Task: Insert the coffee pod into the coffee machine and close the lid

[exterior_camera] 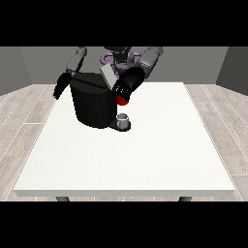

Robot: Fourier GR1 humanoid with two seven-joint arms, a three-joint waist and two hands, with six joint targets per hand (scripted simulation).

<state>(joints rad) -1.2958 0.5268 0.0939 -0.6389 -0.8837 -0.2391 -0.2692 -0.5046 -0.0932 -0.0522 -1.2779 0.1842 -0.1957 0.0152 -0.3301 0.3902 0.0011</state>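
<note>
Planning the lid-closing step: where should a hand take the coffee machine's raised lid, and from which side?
Take the lid at its raised free edge, from the side facing the machine's body: it leans back over the coffee machine, so pushing it toward the red pod holder would likely swing it down.

No legible text, label or number anywhere.
</note>
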